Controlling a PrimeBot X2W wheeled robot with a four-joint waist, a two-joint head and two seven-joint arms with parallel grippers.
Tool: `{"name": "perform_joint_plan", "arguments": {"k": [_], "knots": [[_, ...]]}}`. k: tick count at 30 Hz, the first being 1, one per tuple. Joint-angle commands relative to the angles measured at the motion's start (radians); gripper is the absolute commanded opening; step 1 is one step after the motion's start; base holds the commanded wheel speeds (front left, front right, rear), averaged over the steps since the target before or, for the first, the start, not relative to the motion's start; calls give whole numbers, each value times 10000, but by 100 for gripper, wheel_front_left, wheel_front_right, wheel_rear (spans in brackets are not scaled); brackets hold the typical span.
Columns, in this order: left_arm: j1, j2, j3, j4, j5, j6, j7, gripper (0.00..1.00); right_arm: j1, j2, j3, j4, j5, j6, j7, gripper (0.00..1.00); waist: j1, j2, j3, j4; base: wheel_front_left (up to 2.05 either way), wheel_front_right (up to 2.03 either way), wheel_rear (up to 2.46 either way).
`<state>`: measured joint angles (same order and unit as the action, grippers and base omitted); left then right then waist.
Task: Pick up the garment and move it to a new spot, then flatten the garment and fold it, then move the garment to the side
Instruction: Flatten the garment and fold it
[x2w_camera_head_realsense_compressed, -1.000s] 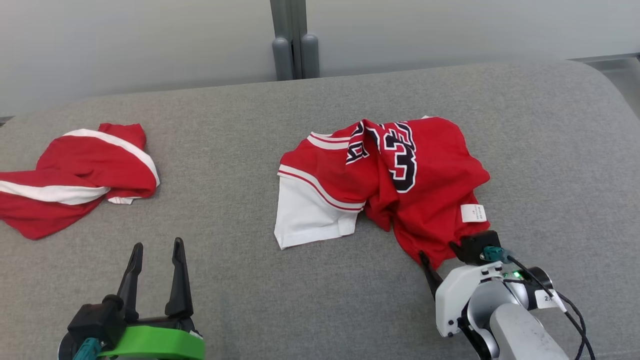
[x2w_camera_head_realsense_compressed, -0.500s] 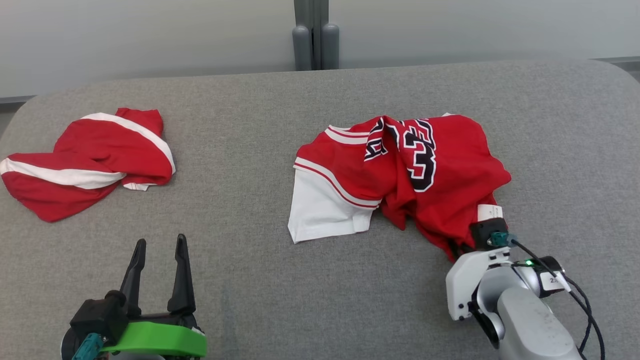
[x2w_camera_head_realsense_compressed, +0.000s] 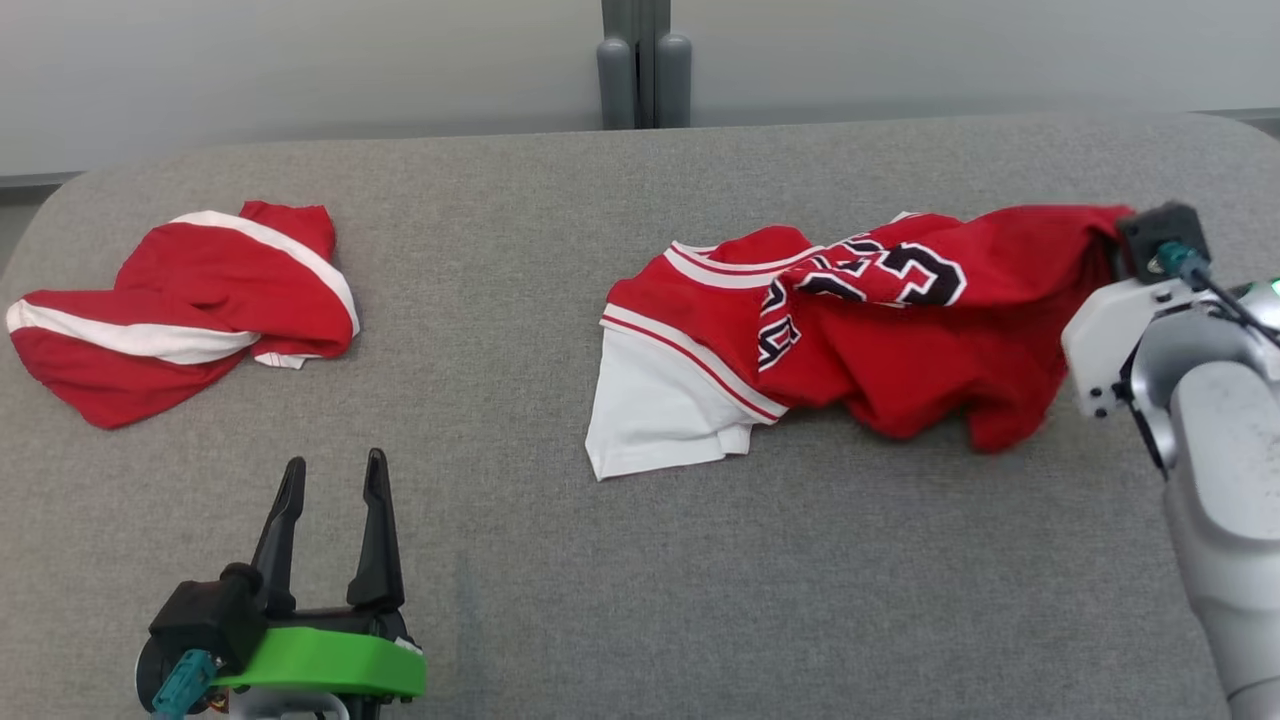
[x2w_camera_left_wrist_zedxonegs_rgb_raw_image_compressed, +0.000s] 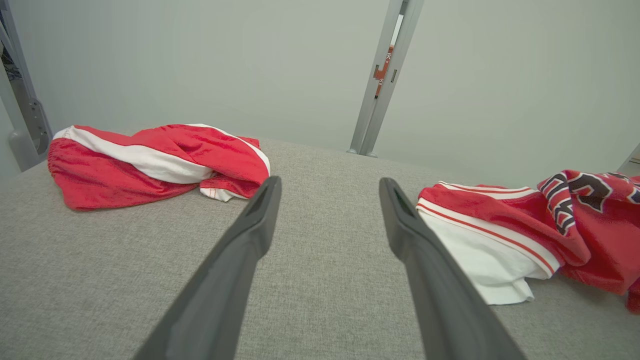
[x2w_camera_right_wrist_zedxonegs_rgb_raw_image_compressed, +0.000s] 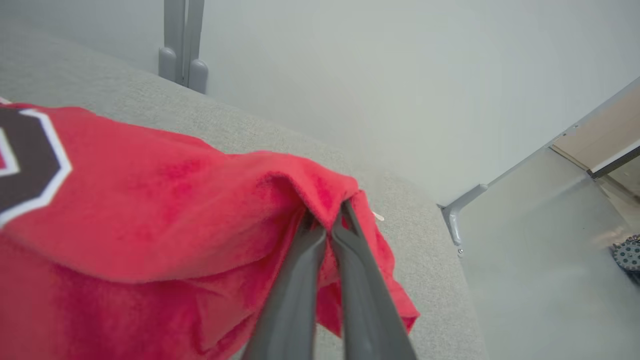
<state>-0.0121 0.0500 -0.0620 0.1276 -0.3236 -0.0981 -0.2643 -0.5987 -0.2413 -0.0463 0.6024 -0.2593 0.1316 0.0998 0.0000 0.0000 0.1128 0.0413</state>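
We see a red jersey (x2w_camera_head_realsense_compressed: 900, 350) with black, white-edged numerals, striped trim and a white panel, crumpled on the grey cushion (x2w_camera_head_realsense_compressed: 640, 600). Its white end lies flat near the cushion's middle. Its red end hangs raised above the cushion's right edge.

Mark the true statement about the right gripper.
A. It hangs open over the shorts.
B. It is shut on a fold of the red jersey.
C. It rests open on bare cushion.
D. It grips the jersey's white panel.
B: in the right wrist view, the right gripper has its jaws pressed together with red cloth of the jersey bunched between them and lifted off the surface.
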Motion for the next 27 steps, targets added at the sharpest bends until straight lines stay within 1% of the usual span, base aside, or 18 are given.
{"name": "perform_joint_plan", "arguments": {"k": [1,6,9,10,11,15,19,21,23,27], "knots": [[-163,11,-9,-20,-107,-5,-3,100,-346,-216,-13,30,-125,-17,16,0,0,0,181,157,0,0,0],[-447,12,-176,13,-150,-37,-2,100,-1382,-760,-480,229,-688,-17,-379,0,0,0,546,512,0,0,0],[-600,12,-245,42,-162,-50,-2,100,-1727,-706,-933,625,-1075,-17,-666,0,0,0,741,710,0,0,0],[-657,12,-262,68,-161,-55,-3,100,-1805,-654,-1057,837,-1158,-17,-668,47,0,0,787,771,0,0,0],[-704,12,-283,88,-163,-48,-2,100,-1879,-596,-1246,1004,-1176,-17,-643,100,0,0,817,816,0,0,0],[-743,12,-321,127,-214,-18,-3,100,-1948,-252,-1734,1510,-1240,-17,-904,100,0,0,844,893,0,0,0],[-631,12,-292,163,-210,49,-3,100,-1571,57,-2010,1438,-1128,-17,-1575,100,0,0,671,828,0,0,0],[-527,11,-230,158,-237,97,-3,100,-1328,305,-2098,1175,-896,-17,-2107,100,0,0,534,734,0,0,0],[-390,11,-189,126,-252,117,-3,100,-969,533,-1950,725,-711,-17,-2741,100,0,0,379,602,0,0,0],[-241,11,-95,125,-256,138,-1,100,225,1070,-1333,-331,58,-17,-3446,100,0,0,69,321,0,0,0]]}}
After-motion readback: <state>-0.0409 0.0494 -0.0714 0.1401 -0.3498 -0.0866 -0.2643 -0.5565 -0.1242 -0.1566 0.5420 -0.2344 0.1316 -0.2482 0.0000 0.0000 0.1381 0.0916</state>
